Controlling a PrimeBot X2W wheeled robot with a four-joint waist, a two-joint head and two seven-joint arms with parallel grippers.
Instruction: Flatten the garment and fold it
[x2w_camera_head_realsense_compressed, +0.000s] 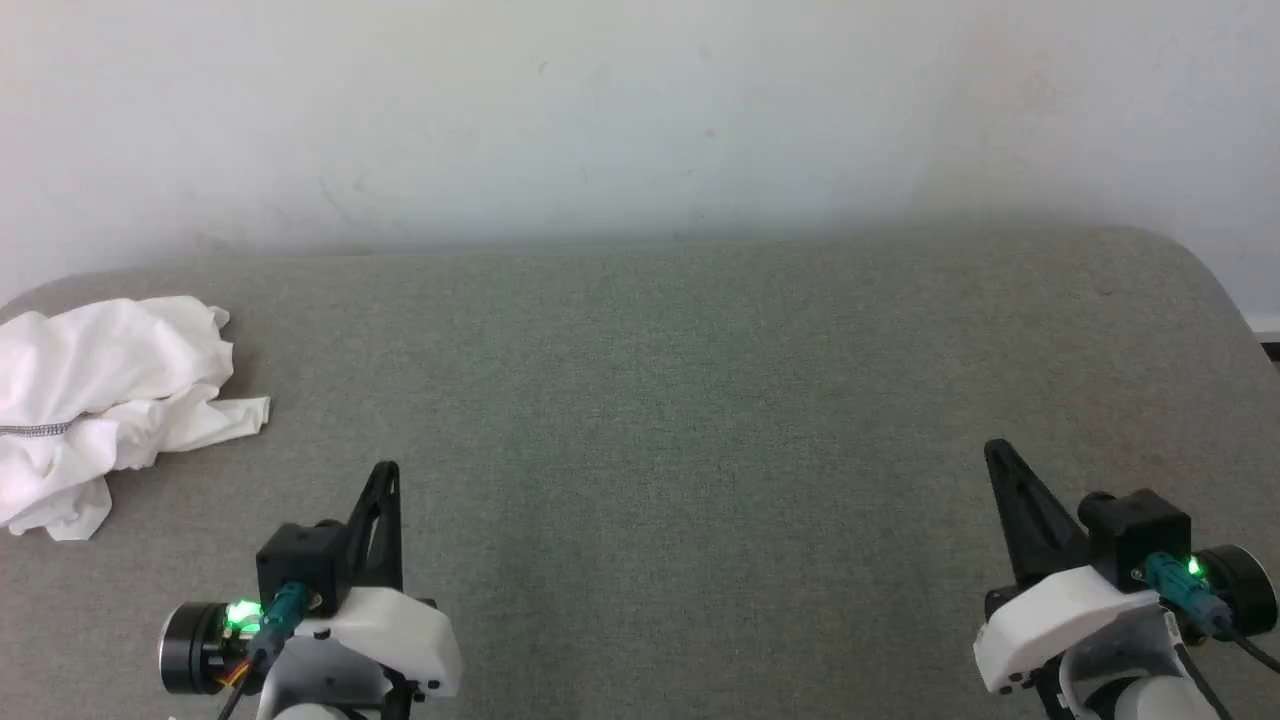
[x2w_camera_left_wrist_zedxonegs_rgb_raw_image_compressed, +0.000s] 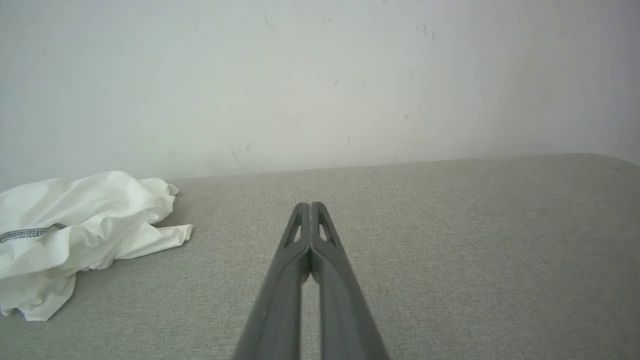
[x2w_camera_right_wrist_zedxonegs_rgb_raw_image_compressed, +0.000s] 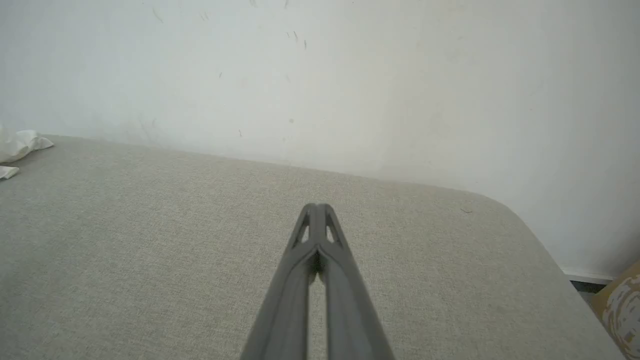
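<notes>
The garment (x2w_camera_head_realsense_compressed: 110, 400) is a white crumpled heap at the far left of the grey fabric surface, with a dark zigzag seam showing on it. In the left wrist view the garment (x2w_camera_left_wrist_zedxonegs_rgb_raw_image_compressed: 80, 235) lies left of and beyond my fingers. A corner of the garment (x2w_camera_right_wrist_zedxonegs_rgb_raw_image_compressed: 17, 147) shows at the left edge of the right wrist view. My left gripper (x2w_camera_head_realsense_compressed: 388, 470) is shut and holds nothing, to the right of the heap and nearer to me; its tips (x2w_camera_left_wrist_zedxonegs_rgb_raw_image_compressed: 310, 206) are pressed together. My right gripper (x2w_camera_head_realsense_compressed: 995, 450) is shut and empty at the lower right, its tips (x2w_camera_right_wrist_zedxonegs_rgb_raw_image_compressed: 317, 206) touching.
The grey fabric surface (x2w_camera_head_realsense_compressed: 680, 400) runs wide between the grippers, backed by a white wall (x2w_camera_head_realsense_compressed: 640, 110). Its right corner is rounded (x2w_camera_right_wrist_zedxonegs_rgb_raw_image_compressed: 505, 210), with floor and a tan object (x2w_camera_right_wrist_zedxonegs_rgb_raw_image_compressed: 620, 310) beyond the edge.
</notes>
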